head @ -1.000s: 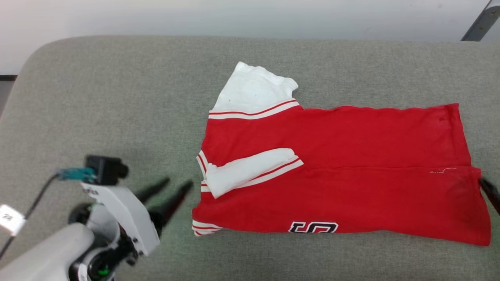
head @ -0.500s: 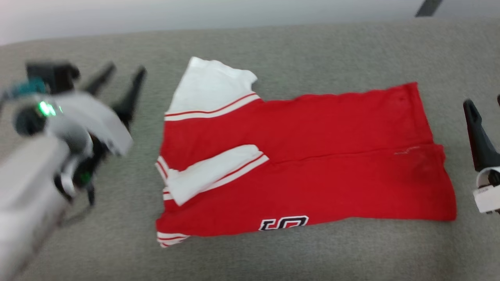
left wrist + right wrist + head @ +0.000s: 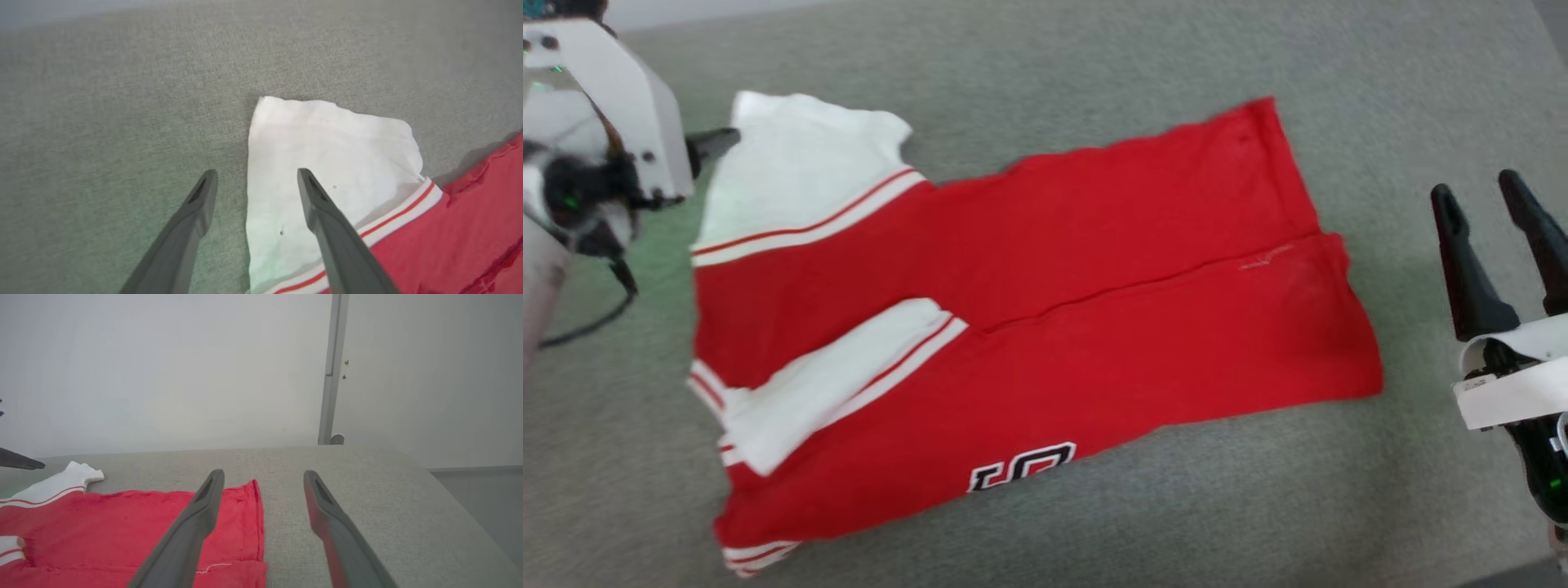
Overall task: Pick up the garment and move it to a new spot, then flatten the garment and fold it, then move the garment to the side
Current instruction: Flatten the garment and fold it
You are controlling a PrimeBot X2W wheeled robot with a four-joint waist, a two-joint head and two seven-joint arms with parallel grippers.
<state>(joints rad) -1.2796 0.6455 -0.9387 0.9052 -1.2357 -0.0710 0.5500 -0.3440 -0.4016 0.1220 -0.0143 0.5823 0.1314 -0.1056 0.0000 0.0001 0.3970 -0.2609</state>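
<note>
The garment [image 3: 1094,278], a red jersey folded lengthwise, lies flat on the grey table [image 3: 1094,65], with white striped flaps at its left end and black lettering at its near edge. My left gripper [image 3: 257,173] is open at the far-left white flap [image 3: 327,159], one finger over the cloth and the other over bare table. In the head view one of its fingers [image 3: 712,144] pokes out from the white wrist housing. My right gripper [image 3: 1478,192] stands open and empty just right of the red hem [image 3: 255,514], apart from it.
The table's rounded right edge [image 3: 461,522] drops to the floor. A pale wall and a metal post [image 3: 331,375] stand behind the table. A black cable [image 3: 596,318] hangs from the left wrist.
The head camera has swung, shifting the whole picture. My left gripper went from the near-left table up to the far white flap. My right gripper came fully into view beside the hem.
</note>
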